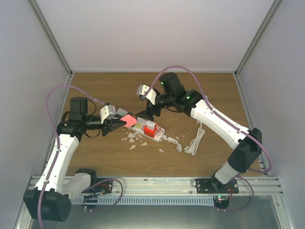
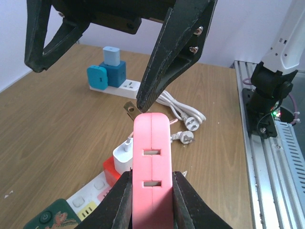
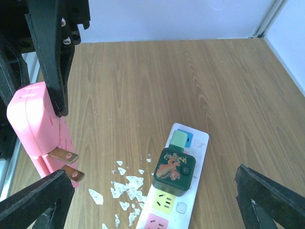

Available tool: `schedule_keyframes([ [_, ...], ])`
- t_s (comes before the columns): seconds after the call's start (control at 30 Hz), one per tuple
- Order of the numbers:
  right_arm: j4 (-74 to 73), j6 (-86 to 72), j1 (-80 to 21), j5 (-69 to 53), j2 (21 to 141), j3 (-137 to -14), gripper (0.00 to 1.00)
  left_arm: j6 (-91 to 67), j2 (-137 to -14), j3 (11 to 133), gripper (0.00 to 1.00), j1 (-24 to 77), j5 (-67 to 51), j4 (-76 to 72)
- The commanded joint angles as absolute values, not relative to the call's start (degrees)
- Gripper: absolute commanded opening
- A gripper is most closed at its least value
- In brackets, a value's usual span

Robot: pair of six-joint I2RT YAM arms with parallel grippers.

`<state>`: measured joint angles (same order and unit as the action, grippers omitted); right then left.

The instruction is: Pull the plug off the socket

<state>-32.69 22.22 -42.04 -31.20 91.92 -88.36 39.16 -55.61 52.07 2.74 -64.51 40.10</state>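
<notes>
My left gripper is shut on a pink plug and holds it in the air, clear of the white power strip. In the left wrist view the pink plug stands between my fingers, bare prongs pointing away. My right gripper is open and empty above the strip's far end. In the right wrist view the strip lies below my right gripper. It carries a green dragon cube and a light green plug. A red plug sits in the strip.
White flakes lie on the wood beside the strip. The strip's coiled white cable lies to the right. A second strip with blue adapters stands at the back right. A white charger sits on the red plug.
</notes>
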Motion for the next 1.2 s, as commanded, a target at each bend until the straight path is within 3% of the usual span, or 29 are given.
schedule_keyframes([
  [0.0, -32.6, 22.3, -42.6, -33.5, 91.4, -88.6, 0.93, 37.8, -54.5, 53.8, 0.01, 4.0, -66.0, 38.6],
  [0.27, -34.8, 24.3, -43.8, -37.8, 92.4, -89.5, 0.93, 36.4, -53.5, 54.1, 0.01, 6.3, -67.5, 37.2],
  [0.73, -45.1, 33.9, -44.3, -58.6, 92.5, -91.0, 0.93, 38.5, -53.8, 55.5, 0.01, 6.7, -70.1, 38.0],
  [1.17, -45.8, 33.3, -46.8, -61.1, 95.6, -93.4, 0.93, 35.3, -54.9, 56.0, 0.01, 9.6, -69.0, 34.9],
])
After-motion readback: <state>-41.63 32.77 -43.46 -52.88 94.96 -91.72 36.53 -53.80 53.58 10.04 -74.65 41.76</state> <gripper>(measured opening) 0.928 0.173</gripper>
